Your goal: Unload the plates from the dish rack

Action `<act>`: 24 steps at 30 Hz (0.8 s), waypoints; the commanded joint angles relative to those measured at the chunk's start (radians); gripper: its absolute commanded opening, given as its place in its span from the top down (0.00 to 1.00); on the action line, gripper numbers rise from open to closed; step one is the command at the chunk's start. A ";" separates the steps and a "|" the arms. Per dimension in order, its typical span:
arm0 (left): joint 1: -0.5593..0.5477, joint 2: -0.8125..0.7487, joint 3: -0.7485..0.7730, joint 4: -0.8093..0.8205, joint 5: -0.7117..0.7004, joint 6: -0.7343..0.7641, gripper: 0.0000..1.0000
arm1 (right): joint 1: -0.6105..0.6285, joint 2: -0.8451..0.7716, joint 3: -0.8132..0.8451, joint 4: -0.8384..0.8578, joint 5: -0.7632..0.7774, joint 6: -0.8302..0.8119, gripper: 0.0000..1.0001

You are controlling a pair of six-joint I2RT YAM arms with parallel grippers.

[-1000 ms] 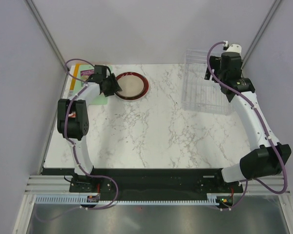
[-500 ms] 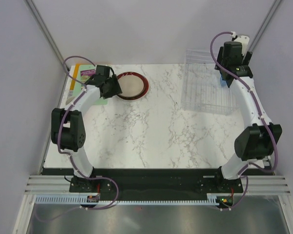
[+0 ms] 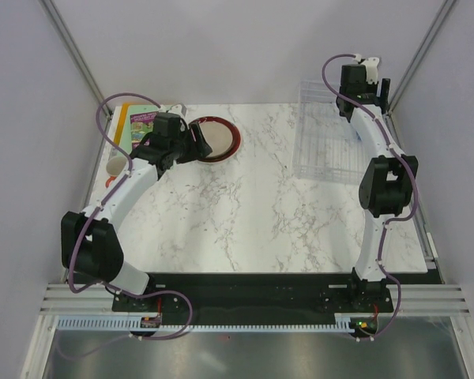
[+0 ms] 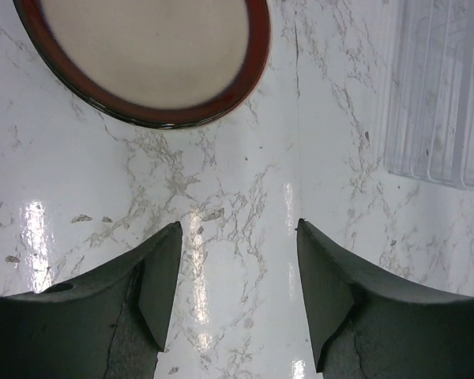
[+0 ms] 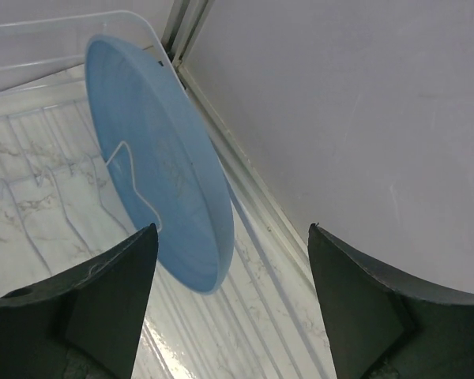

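Note:
A dark red-rimmed plate with a cream centre (image 3: 219,136) lies flat on the marble table at the back left; it also shows in the left wrist view (image 4: 142,55). My left gripper (image 3: 196,144) hovers open and empty just beside its near edge (image 4: 237,237). The clear dish rack (image 3: 330,138) stands at the back right. A light blue plate (image 5: 154,158) stands upright in the rack (image 5: 31,47). My right gripper (image 3: 362,99) is open above the rack's far end (image 5: 233,237), the blue plate's lower rim just inside its left finger (image 5: 114,292). No other plates show.
A green and purple book (image 3: 138,126) lies at the back left, with a pale mug (image 3: 115,166) beside it near the left edge. The enclosure's right wall (image 5: 363,103) is close to my right gripper. The rack also shows in the left wrist view (image 4: 442,87).
My left arm has swung out and its gripper has shifted right along the red-rimmed plate. My right arm has stretched further to the back right corner, over the rack's far end.

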 commanded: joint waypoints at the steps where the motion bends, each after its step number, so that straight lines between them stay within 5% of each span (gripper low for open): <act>1: 0.002 -0.049 -0.023 0.061 0.023 -0.021 0.33 | -0.024 0.050 0.109 0.060 0.103 -0.075 0.16; 13: -0.004 -0.043 -0.048 0.088 0.054 -0.027 0.33 | -0.067 0.145 0.161 0.068 0.051 -0.066 0.41; 24: -0.008 -0.034 -0.091 0.113 0.083 -0.053 0.33 | -0.074 0.147 0.167 0.068 -0.051 -0.057 0.99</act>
